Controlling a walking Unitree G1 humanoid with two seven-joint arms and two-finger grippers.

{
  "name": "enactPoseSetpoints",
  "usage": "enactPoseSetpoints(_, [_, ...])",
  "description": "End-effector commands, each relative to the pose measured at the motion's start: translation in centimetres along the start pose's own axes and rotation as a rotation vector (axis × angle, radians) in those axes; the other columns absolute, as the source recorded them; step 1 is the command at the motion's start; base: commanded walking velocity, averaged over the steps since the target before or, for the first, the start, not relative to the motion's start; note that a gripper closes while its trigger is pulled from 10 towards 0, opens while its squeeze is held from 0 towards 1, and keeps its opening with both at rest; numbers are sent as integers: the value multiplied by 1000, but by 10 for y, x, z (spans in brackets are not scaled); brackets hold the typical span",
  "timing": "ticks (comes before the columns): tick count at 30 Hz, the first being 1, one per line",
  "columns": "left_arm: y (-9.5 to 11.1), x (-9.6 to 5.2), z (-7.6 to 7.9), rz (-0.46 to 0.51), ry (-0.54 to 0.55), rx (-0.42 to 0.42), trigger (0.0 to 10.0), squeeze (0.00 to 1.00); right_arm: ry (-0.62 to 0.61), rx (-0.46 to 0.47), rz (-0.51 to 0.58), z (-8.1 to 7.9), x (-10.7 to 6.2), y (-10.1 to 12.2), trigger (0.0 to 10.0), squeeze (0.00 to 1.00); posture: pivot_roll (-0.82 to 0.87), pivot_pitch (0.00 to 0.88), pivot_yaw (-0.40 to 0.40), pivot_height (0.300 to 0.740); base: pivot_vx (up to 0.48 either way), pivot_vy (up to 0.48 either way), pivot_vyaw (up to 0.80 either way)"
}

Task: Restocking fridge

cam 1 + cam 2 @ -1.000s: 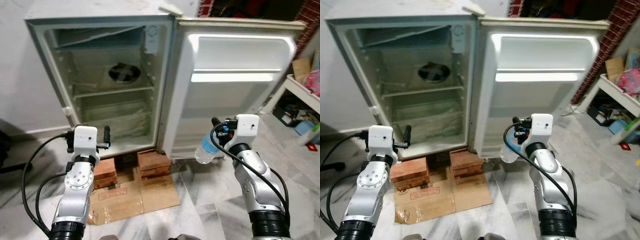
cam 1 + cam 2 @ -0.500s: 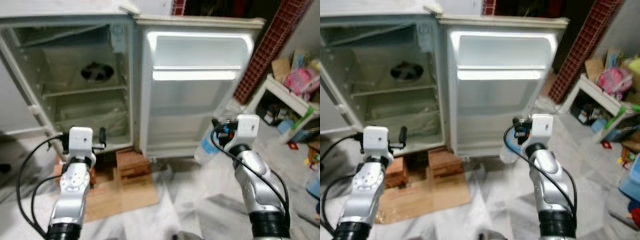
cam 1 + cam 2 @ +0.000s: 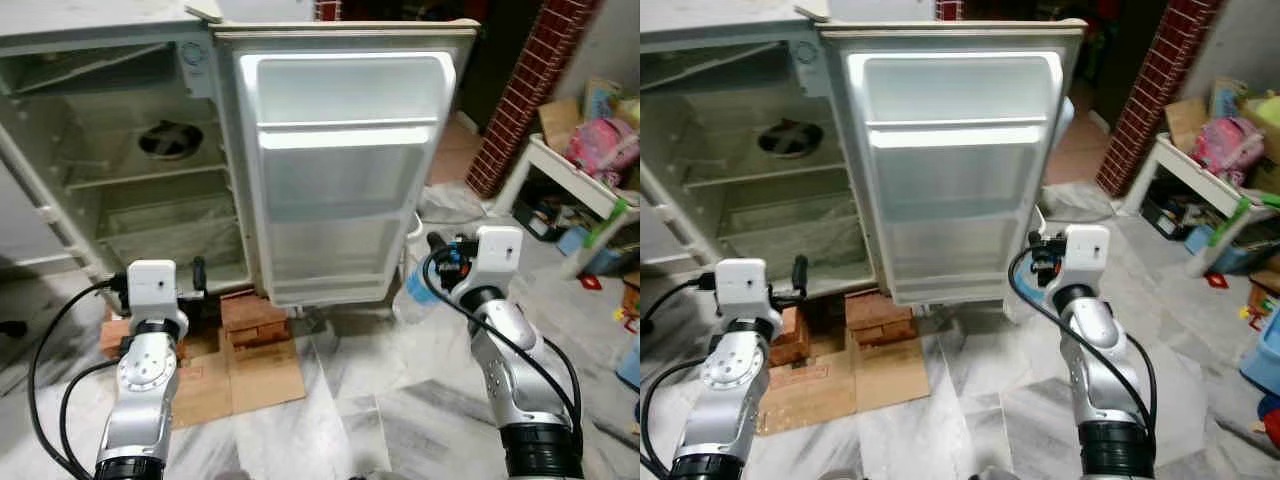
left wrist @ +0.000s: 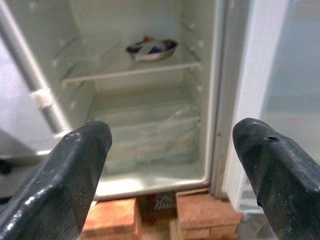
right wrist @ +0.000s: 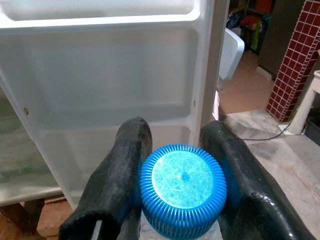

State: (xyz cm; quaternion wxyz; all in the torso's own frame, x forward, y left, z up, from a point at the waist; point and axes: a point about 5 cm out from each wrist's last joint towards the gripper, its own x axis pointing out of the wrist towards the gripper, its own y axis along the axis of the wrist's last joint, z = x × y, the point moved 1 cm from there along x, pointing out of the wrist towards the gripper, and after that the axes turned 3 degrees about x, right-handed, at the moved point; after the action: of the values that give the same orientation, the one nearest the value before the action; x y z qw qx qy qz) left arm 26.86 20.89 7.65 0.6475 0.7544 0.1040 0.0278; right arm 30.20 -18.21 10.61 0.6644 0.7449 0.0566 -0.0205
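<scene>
A small white fridge (image 3: 60, 190) stands open on bricks, its door (image 3: 345, 170) swung wide toward me with bare door shelves. A dark bowl (image 4: 151, 49) sits on the upper inner shelf. My right gripper (image 5: 177, 170) is shut on a clear water bottle (image 3: 413, 295) with a blue cap (image 5: 182, 190), held low just right of the door's lower edge. My left gripper (image 4: 170, 165) is open, holding nothing, and hovers in front of the fridge's lower compartment (image 4: 145, 135).
Red bricks (image 3: 250, 313) and flattened cardboard (image 3: 262, 372) lie under the fridge. A brick pillar (image 3: 510, 100) rises at the right. A white rack (image 3: 575, 185) with toys and boxes stands far right. The floor is grey marble (image 3: 380, 420).
The camera has turned right, so the fridge has slid left in view. Both arms keep their pose; the bottle stays in the right gripper.
</scene>
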Motion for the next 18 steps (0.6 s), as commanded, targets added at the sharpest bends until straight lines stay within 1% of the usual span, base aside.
enactPoseSetpoints(1, [-2,-5,-2,-22,7,-19,10000,0,-4,-2,53,3,-1,11,10000,0,15,11,-26,740,0,0,0])
enactPoseSetpoints(5, [-9,-7,-5,-57,31,-57,10000,0,-7,4,63,3,2,13,10000,0,15,11,-26,740,0,0,0])
enactPoseSetpoints(9, [-6,-6,-4,-53,26,-60,10000,0,2,5,75,-1,6,17,10000,0,14,10,-29,740,0,0,0])
enactPoseSetpoints(12, [-6,-5,-2,-52,21,-60,10000,0,10,0,80,-2,7,18,10000,0,14,5,-35,740,254,0,0])
enactPoseSetpoints(14, [-6,-5,-2,-54,22,-64,10000,0,5,-27,75,-2,8,18,10000,0,15,8,-38,740,249,0,0])
enactPoseSetpoints(18, [-6,-6,-3,-58,23,-65,10000,0,14,-24,73,-3,8,18,10000,0,17,12,-44,740,252,0,0])
